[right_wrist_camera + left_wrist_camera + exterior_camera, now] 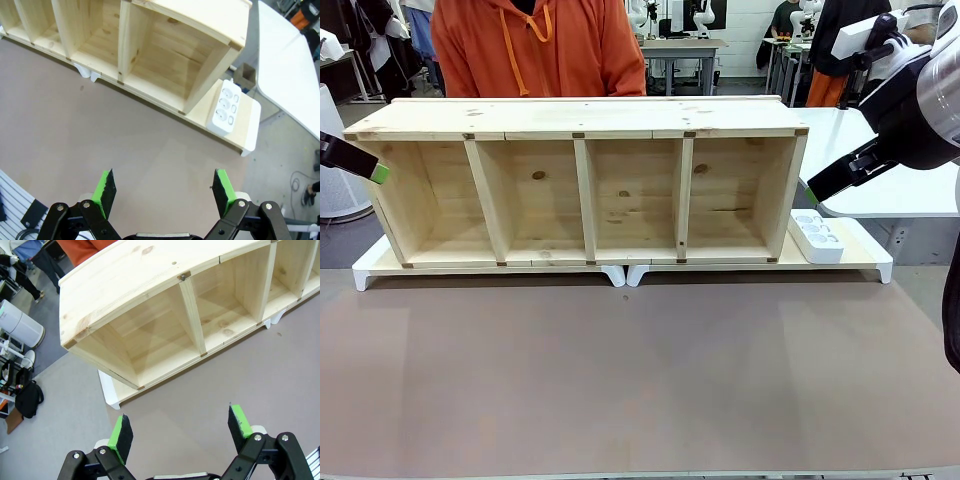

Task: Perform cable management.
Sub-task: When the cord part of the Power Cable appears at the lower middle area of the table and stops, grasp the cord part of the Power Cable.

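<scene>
The cable is out of view. My left gripper point(181, 432) hangs open above the brown tabletop point(240, 375), short of the left end of the wooden shelf point(150, 270); nothing sits between its green pads. In the front view the left gripper point(377, 172) pokes in at the left edge beside the shelf's end wall. My right gripper point(165, 192) is open too and holds nothing, above the table in front of the shelf's right compartment. From the front, the right gripper point(813, 192) hovers just above the white power strip point(817, 236).
The four-compartment wooden shelf point(585, 118) stands on low white risers point(620, 272) across the far half of the table. The power strip point(226, 106) lies on the riser's right end. A person in an orange hoodie point(535, 45) stands behind the shelf. A white table point(890, 160) stands to the right.
</scene>
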